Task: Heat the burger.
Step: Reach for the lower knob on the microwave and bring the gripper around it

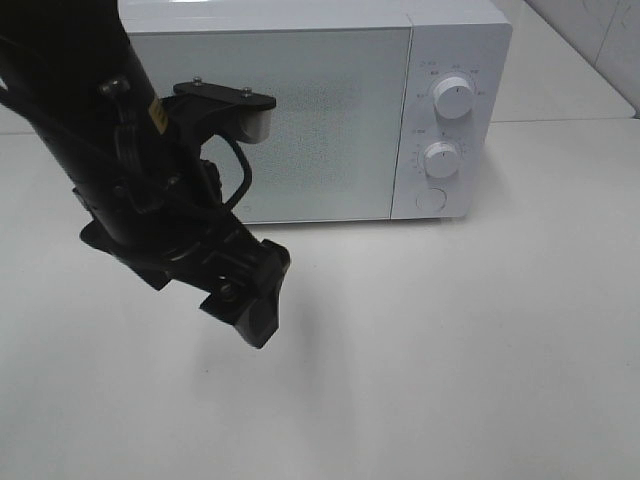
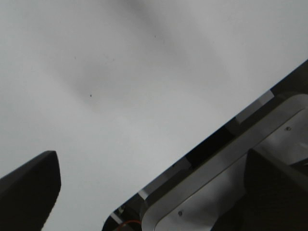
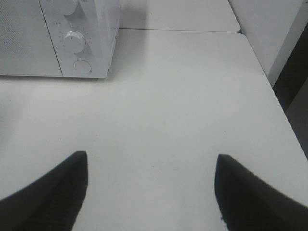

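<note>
Microwave (image 1: 300,120) door shut. Burger not in any view; maybe inside, cannot tell. Left gripper (image 1: 255,310) hangs low over the table (image 1: 450,350) in front of the door, jaws apart, empty. Right gripper (image 3: 151,159) also apart and empty, over the table right of the dials (image 1: 441,158). Risks: turning a dial unchecked would run the oven empty; a swing of the left arm could clip the door.

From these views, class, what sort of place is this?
Probably a robot test bench posing as a kitchen: a white microwave, door shut, on a plain white table, with a black robot arm before it.
</note>
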### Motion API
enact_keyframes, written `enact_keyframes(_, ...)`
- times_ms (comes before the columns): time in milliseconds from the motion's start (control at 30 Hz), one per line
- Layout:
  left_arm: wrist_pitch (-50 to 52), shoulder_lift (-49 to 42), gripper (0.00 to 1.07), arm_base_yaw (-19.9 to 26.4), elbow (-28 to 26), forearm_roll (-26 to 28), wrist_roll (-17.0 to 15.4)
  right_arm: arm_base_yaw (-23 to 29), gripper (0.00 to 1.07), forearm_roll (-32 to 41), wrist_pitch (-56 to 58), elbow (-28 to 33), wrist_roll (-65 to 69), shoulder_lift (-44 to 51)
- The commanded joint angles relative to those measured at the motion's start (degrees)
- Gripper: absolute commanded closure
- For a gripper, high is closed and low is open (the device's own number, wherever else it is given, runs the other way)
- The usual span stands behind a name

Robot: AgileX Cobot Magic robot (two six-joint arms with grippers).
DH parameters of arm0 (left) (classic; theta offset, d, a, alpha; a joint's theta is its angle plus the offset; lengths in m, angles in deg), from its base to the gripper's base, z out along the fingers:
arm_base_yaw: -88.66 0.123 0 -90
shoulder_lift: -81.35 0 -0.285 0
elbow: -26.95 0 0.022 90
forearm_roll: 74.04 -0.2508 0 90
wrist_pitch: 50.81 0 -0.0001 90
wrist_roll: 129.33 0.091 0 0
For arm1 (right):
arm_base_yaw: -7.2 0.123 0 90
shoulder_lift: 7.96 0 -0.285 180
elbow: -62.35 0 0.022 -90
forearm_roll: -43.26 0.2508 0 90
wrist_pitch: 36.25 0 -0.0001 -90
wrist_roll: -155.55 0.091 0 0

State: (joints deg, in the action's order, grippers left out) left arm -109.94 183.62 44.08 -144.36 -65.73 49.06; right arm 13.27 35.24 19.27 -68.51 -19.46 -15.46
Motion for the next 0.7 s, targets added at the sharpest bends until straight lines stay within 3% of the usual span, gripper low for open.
enact_keyframes(33, -4.64, -1.60, 0.11, 2.12, -0.29, -0.57, 0.23, -0.17, 0.37, 0.11, -0.40, 0.06, -0.46, 1.60)
enact_keyframes(233, -7.22, -6.25, 0.11, 9.85, 0.74, -0.46, 1.60, -0.17, 0.37, 0.11, -0.40, 0.06, -0.46, 1.60)
enact_keyframes(300, -7.22, -10.66, 0.11, 16.10, 3.55, 0.34, 2.41, -0.17, 0.37, 0.11, -0.40, 0.06, -0.46, 1.60)
enact_keyframes(333, -7.22, -10.66, 0.11, 16.10, 3.55, 0.34, 2.41, -0.17, 0.37, 0.11, -0.40, 0.06, -0.46, 1.60)
enact_keyframes(367, -7.28, -13.46, 0.11, 21.03, 5.79, 0.63, 3.32, -0.17, 0.37, 0.11, -0.40, 0.06, -0.46, 1.60)
enact_keyframes(433, -7.28, -14.73, 0.11, 23.09, 6.82, 0.69, 3.55, -0.17, 0.37, 0.11, -0.40, 0.06, -0.46, 1.60)
enact_keyframes(467, -7.28, -18.16, 0.11, 28.02, 9.51, 0.69, 4.01, -0.17, 0.37, 0.11, -0.40, 0.06, -0.46, 1.60)
enact_keyframes(533, -7.28, -19.94, 0.11, 29.97, 10.83, 0.69, 4.13, -0.17, 0.37, 0.11, -0.40, 0.06, -0.46, 1.60)
enact_keyframes(567, -7.05, -23.78, 0.11, 34.43, 13.46, 0.69, 4.07, -0.17, 0.37, 0.11, -0.40, 0.06, -0.46, 1.60)
enact_keyframes(700, -6.36, -29.28, 0.11, 39.36, 16.73, 0.74, 2.69, -0.17, 0.37, 0.11, -0.40, 0.06, -0.46, 1.60)
